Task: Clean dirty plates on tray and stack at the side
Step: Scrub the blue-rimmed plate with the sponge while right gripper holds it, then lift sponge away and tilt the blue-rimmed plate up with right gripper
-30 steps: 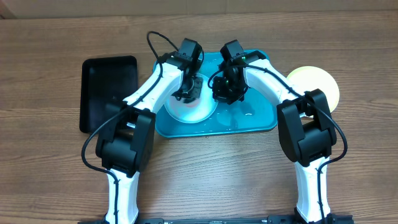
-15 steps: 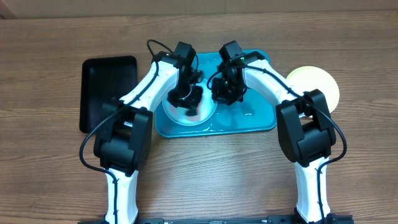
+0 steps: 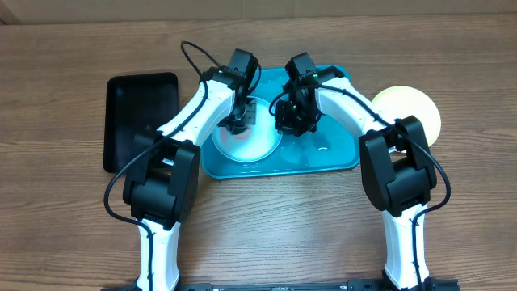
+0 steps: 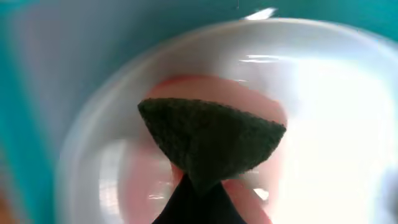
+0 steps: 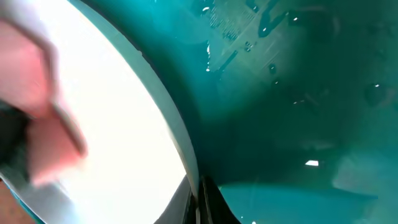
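A white plate (image 3: 252, 145) with a red smear (image 4: 143, 180) lies on the left part of the turquoise tray (image 3: 327, 153). My left gripper (image 3: 238, 121) is shut on a dark green sponge (image 4: 211, 134) and presses it on the plate's smeared middle (image 4: 323, 124). My right gripper (image 3: 293, 123) is shut on the plate's right rim, and in the right wrist view the rim (image 5: 180, 137) runs between its fingers (image 5: 198, 199). A yellow-green plate (image 3: 412, 109) lies on the table to the right of the tray. The pale blue plate is not in view.
A smaller black tray (image 3: 141, 113) lies on the table left of the turquoise tray. Drops of water lie on the turquoise tray's floor (image 5: 292, 81). Both arms reach in from the near edge over the wooden table (image 3: 275, 226).
My left gripper slid the sponge toward the near side of the plate, then back toward the far side. The right gripper has kept its hold on the rim.
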You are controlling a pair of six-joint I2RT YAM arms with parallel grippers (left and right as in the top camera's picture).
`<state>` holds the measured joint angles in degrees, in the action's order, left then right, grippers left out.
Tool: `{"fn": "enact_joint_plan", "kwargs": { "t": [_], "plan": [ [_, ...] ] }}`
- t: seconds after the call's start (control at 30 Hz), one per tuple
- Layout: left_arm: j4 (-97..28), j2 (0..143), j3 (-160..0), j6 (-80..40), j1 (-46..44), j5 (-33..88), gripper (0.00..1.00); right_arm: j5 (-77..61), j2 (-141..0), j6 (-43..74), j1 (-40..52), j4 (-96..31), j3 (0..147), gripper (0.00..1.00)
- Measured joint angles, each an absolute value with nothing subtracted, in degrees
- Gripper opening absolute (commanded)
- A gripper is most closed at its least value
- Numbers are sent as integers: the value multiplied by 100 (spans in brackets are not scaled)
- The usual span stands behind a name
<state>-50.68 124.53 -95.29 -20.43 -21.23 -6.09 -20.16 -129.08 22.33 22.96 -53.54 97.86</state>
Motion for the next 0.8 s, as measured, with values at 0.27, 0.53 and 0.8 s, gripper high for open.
{"fn": "enact_joint_plan", "kwargs": {
  "t": [0.27,0.53,0.8],
  "plan": [
    [-5695,12453,-9531,-1675,-2110,-69,4,-2014,-12908,2222,2296,-5393,9786,4],
    [-5301,12466,-9636,-596,-2099,2224,4,-2014,-12908,2228,2296,-5402,9786,4],
    [-6652,12560,-11301,-982,-1964,1378,4,-2014,-12908,2226,2287,-5408,9786,4]
  ]
}}
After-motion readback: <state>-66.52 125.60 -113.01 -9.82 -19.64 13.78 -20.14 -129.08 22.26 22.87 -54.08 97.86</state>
